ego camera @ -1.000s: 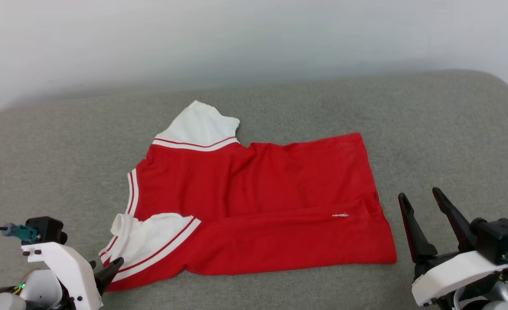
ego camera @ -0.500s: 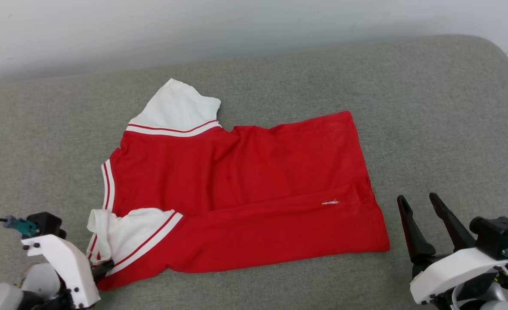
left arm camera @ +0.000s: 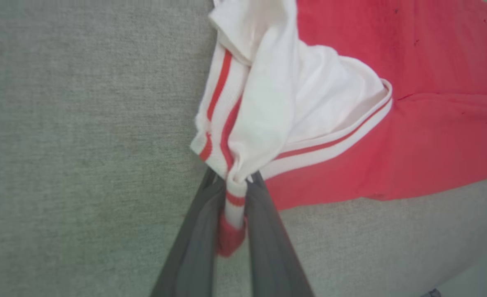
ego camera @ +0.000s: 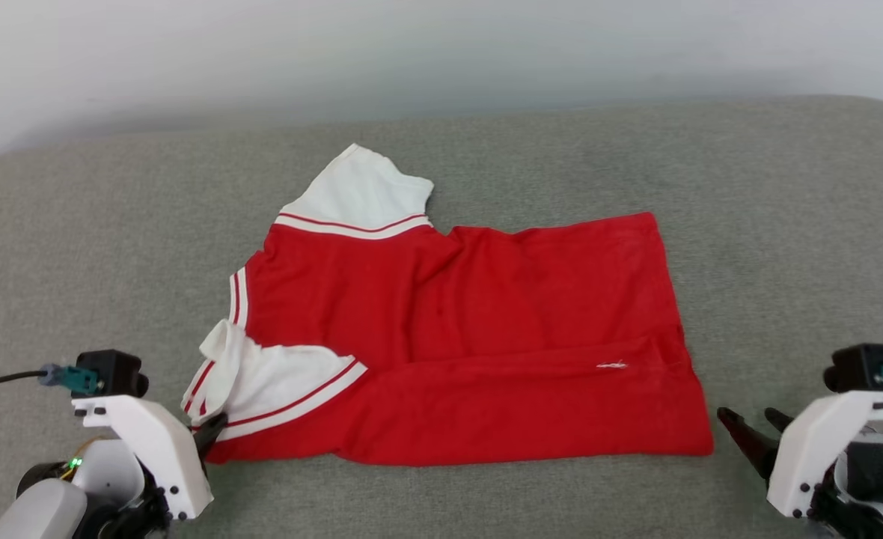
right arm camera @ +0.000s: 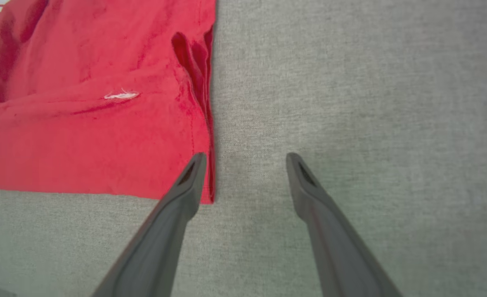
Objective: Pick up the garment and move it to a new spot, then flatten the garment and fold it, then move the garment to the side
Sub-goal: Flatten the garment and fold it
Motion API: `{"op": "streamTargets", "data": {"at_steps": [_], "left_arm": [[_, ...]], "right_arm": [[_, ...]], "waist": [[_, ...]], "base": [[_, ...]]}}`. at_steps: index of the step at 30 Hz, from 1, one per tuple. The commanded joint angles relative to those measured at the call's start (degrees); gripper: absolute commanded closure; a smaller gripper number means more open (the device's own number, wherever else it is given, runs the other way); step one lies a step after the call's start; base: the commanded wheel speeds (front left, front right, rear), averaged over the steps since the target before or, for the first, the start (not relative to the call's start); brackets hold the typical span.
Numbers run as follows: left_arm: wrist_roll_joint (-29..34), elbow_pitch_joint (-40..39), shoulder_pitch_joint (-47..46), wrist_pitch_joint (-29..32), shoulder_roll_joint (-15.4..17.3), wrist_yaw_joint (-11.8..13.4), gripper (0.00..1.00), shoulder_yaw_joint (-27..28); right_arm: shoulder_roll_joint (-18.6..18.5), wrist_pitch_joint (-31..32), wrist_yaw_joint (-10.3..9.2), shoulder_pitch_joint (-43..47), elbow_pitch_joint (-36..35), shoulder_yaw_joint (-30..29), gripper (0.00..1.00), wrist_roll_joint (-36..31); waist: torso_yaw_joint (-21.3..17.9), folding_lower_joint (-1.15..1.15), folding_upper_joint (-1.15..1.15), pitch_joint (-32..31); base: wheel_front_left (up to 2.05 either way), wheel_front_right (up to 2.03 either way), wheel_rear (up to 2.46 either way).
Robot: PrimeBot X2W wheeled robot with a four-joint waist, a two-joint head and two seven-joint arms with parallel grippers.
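Left gripper (left arm camera: 236, 183) clamped on garment (ego camera: 486, 337) sleeve trim, lower left. Right gripper (right arm camera: 245, 159) spread wide by hem corner, lower right.

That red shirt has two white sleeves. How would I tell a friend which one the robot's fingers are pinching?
On the grey fabric surface lies a red jersey T-shirt, collar toward the robot's left. The pinched white short sleeve is at its near corner, beside the left gripper. Unlike the far sleeve, lying flat, it is bunched, striped trim clamped between dark fingers.
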Motion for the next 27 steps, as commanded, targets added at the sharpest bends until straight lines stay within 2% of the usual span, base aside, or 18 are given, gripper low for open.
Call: {"op": "streamTargets", "data": {"at_steps": [1,10,11,12,13,21,27], "left_arm": [[0.83,-1.41,-1.29,-0.30,-0.22,0.68,1.00,-0.38],[2.61,-4.09,-3.66,-1.29,-1.21,0.90,1.00,-1.17],[2.64,-4.08,-3.81,-1.43,-1.32,0.87,1.00,-1.28],[2.72,-4.07,-3.83,-1.59,-1.42,0.84,1.00,-1.35],[2.66,-3.95,-3.61,-1.94,-1.60,0.84,1.00,-1.31],[2.08,-2.79,-1.66,-2.78,-2.21,0.86,1.00,-1.61],[2.40,-2.81,-0.05,-2.01,-2.09,1.64,1.00,-2.63]], "right_arm": [[0.17,2.88,-0.04,-2.17,1.40,0.41,0.00,0.93],[2.58,9.15,-0.03,-7.24,8.92,3.10,0.00,2.93],[2.98,9.74,-0.03,-7.54,9.93,3.58,0.07,3.25],[3.10,10.29,-0.03,-7.81,10.84,4.12,0.58,3.61],[3.36,10.53,-0.01,-8.14,11.99,4.90,1.00,4.12],[0.77,8.65,0.03,-8.97,10.72,5.68,1.00,4.21],[-0.13,8.60,-0.03,-7.30,7.51,6.58,1.00,4.15]], "waist": [[1.68,0.00,0.00,1.69],[4.56,0.00,0.00,5.03],[4.74,0.00,0.00,5.17],[4.87,0.00,0.00,5.22],[4.98,0.00,0.00,5.10],[4.83,0.00,0.00,2.04],[4.99,0.00,0.00,-3.14]], "base": [[0.00,0.00,0.00],[0.00,0.00,0.00],[0.00,0.00,0.00],[0.00,0.00,0.00],[0.00,0.00,0.00],[0.00,0.00,0.00],[0.00,0.00,0.00]]}}
